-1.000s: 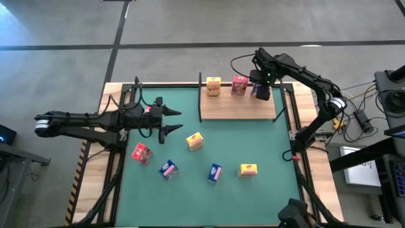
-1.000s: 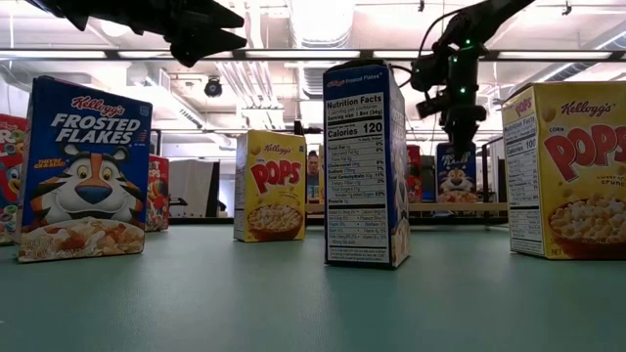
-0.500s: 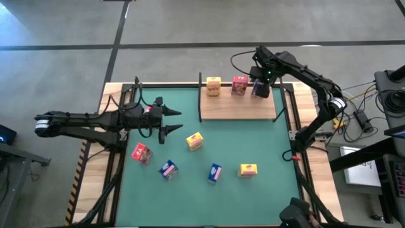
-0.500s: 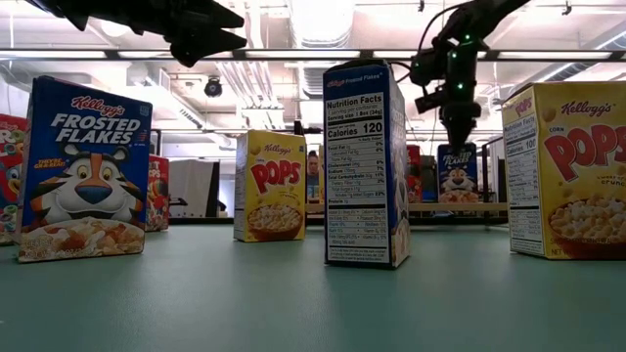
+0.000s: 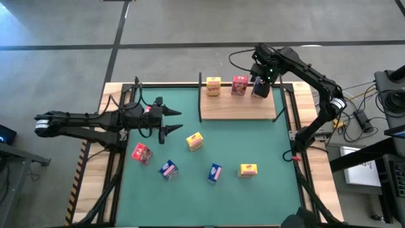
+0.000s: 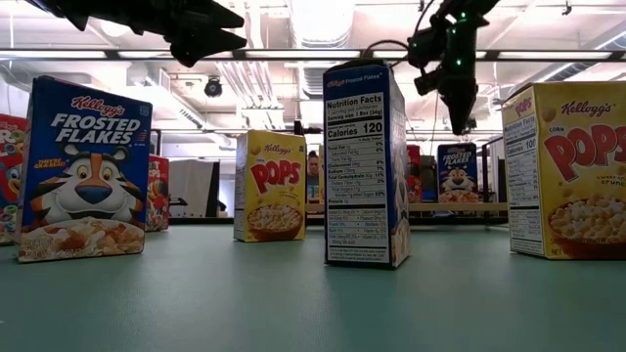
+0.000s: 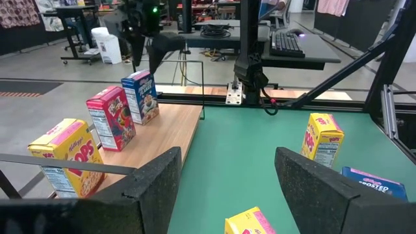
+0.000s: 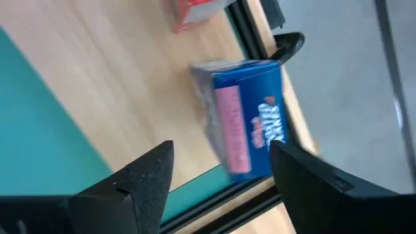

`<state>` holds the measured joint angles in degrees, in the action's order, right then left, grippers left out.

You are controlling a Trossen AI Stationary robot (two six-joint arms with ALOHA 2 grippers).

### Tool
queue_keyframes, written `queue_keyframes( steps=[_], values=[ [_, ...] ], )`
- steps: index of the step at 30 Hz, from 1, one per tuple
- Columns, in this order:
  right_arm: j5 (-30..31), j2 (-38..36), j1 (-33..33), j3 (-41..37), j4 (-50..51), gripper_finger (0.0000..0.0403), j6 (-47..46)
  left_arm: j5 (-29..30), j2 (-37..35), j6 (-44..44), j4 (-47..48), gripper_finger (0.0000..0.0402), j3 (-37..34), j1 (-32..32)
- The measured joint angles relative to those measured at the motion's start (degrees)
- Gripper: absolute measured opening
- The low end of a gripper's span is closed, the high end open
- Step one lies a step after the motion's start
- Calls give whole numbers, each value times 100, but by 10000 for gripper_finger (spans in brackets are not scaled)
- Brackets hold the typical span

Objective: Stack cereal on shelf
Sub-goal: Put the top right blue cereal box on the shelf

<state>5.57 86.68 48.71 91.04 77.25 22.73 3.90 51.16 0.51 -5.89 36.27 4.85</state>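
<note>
red box [image 8: 201,13] cut off at edge, blue box [image 8: 250,114] blurred (print unreadable)

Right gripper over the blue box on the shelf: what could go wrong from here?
1. The right gripper hangs open just above the blue box; a crooked exit could clip and topple it.
2. That box stands near the shelf corner, so a nudge may push it off.
3. The red box stands close beside it and could fall too.
</note>
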Motion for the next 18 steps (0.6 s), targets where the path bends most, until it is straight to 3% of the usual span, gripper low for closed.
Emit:
queue_keyframes(
  steps=[8,18],
  values=[
    [-436,-183,-520,68,146,172,-1470,-2,-1,-84,59,233,0,1],
    [-367,-572,-912,-886,-594,18,-2301,-190,0,-182,61,233,2,-18]
  ],
)
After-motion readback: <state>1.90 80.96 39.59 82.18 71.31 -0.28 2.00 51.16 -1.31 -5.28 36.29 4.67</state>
